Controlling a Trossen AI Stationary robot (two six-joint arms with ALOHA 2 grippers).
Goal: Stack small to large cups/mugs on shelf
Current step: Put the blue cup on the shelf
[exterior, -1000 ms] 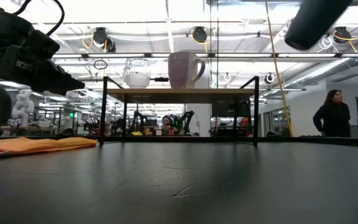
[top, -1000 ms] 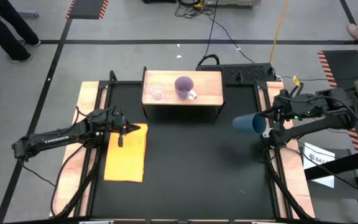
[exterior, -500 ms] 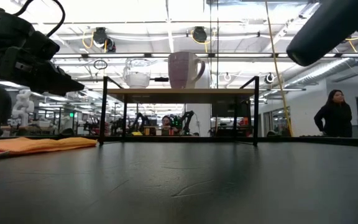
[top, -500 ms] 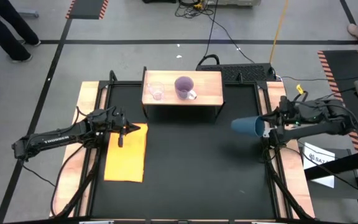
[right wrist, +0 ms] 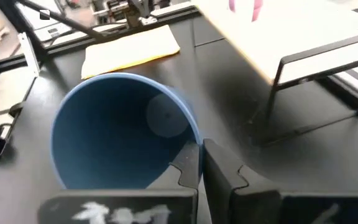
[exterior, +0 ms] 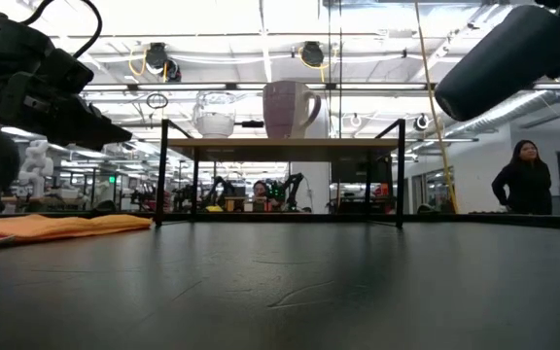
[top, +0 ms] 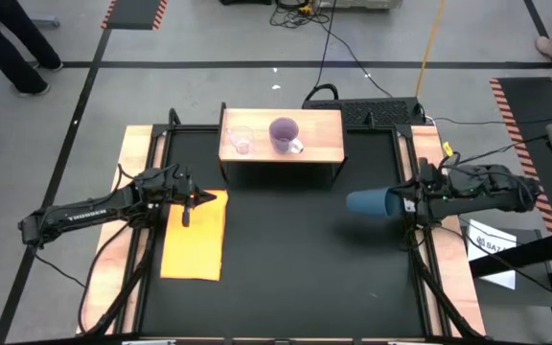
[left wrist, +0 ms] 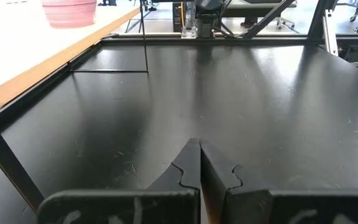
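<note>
The light-wood shelf (top: 281,137) stands at the table's far middle on thin black legs. On it stand a tiny clear glass cup (top: 241,141) and a light purple mug (top: 284,133), both upright. The dark teal-blue cup (top: 372,201) hangs in the air at the table's right, with my right gripper (top: 406,203) shut on it. The cup lies on its side, its mouth (right wrist: 120,130) toward the wrist. My left gripper (top: 192,201) is shut, empty, above the far end of the yellow mat (top: 195,235). My right gripper pinches the teal-blue cup's rim wall (right wrist: 188,146), one finger inside the mouth and the other finger (right wrist: 219,171) outside. The fingers come from the table's right, slanting a little downward. The cup is lifted clear of the table (exterior: 499,58), bottom pointing left and somewhat down.
The yellow mat lies flat at the table's left. The shelf's black legs (exterior: 402,170) stand at the far middle. Black tabletop (top: 295,259) stretches between mat and right arm. A person (exterior: 523,175) stands in the room beyond, and cables (top: 353,57) lie behind the table.
My right gripper has come down with the teal-blue cup and drifted a little toward the table's near and left edges, staying shut on it. The cup now hangs lower and stays clear of the table.
</note>
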